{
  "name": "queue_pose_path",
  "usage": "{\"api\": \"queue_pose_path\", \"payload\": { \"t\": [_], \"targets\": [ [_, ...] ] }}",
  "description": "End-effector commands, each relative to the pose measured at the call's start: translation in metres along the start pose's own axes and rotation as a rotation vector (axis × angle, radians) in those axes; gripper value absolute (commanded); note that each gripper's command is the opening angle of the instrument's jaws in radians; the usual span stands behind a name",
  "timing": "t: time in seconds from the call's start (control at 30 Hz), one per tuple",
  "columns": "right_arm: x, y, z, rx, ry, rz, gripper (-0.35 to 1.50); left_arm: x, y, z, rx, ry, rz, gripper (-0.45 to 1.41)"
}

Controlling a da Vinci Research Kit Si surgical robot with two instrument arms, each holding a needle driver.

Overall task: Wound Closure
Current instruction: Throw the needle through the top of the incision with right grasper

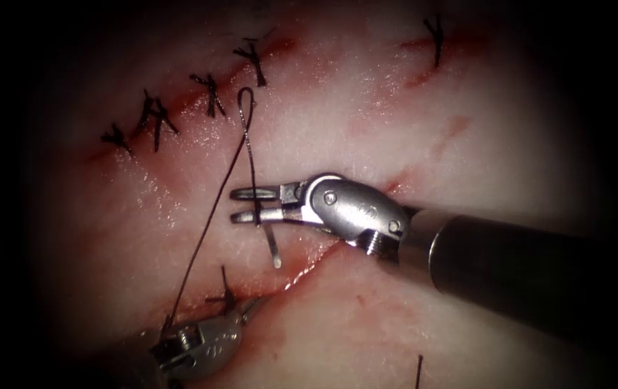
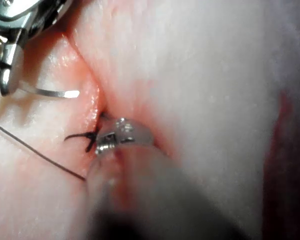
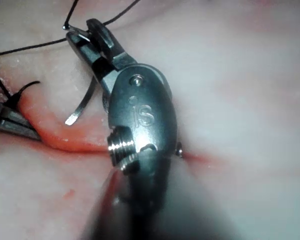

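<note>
Clearly, right hand (image 1: 244, 204) (marked "iS") clamped on needle (image 1: 271, 245), left hand (image 1: 248, 308) unclear.

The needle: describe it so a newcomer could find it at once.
Start at the right tool over the open cut in the tissue. The needle hangs from its jaws toward the cut, free of tissue. Unlike the dark thread, it is a flat silver sliver.

Endoscope overlooks cut (image 1: 302, 277) from above-front; wrist views very close along shafts, sharing needle (image 2: 55, 93).

Silver wristed hand (image 1: 245, 204) — dark shaft (image 1: 525, 266)
</note>
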Motion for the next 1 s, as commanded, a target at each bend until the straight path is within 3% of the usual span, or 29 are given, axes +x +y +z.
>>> {"api": "queue_pose_path", "payload": {
  "t": [0.03,0.2,0.53,1.0],
  "targets": [
    [-0.0007,-0.0001,0.0010,0.014,0.003,0.024,-0.35,0.0000,0.0002,0.0008,0.000,0.002,0.000,-0.35],
    [-0.0023,-0.0015,0.0012,0.041,-0.023,0.065,-0.35,-0.0001,0.0000,0.0008,0.000,0.004,0.000,-0.35],
    [-0.0040,-0.0018,-0.0007,0.012,-0.052,0.090,-0.35,-0.0002,-0.0003,0.0005,0.002,0.012,-0.002,-0.37],
    [-0.0067,-0.0047,0.0002,0.062,-0.078,0.161,-0.35,-0.0003,-0.0004,0.0004,0.002,0.014,-0.002,-0.37]
  ]
}}
